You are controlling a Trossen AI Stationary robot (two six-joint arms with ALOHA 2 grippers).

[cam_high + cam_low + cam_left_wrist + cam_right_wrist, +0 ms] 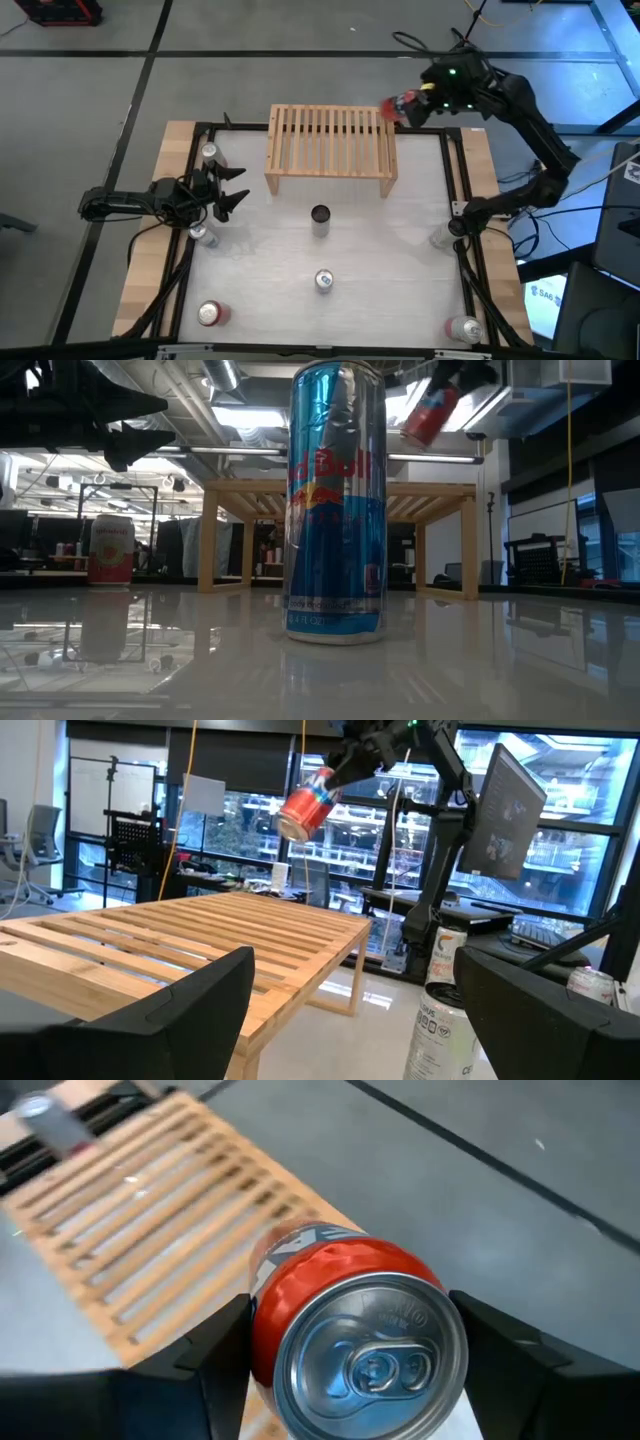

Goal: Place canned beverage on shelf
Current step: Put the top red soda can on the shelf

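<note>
The shelf (330, 150), a low light-wood slatted rack, stands at the table's far middle, and also shows in the low view (440, 490) and the left wrist view (180, 935). My right gripper (412, 100) is shut on a red can (398, 105) in the air over the shelf's far right corner. The can also shows high up in the low view (430, 410) and the left wrist view (308, 802). My left gripper (232, 190) waits open at the table's left side, holding nothing. My right gripper pinches the red can's side wall near its top end (270, 1315) between the two fingers (210, 1355), one on either side. The fingers slant down from the far right and lie along the can. The can is lifted clear and tilted, bottom end (295, 820) lowest.
A silver can stands in front of the shelf, with a tall blue can nearer. A red can (209, 314) sits near left and a pale one (465, 327) near right. More cans stand by the left edge (208, 152) (203, 234) and right edge (440, 236).
</note>
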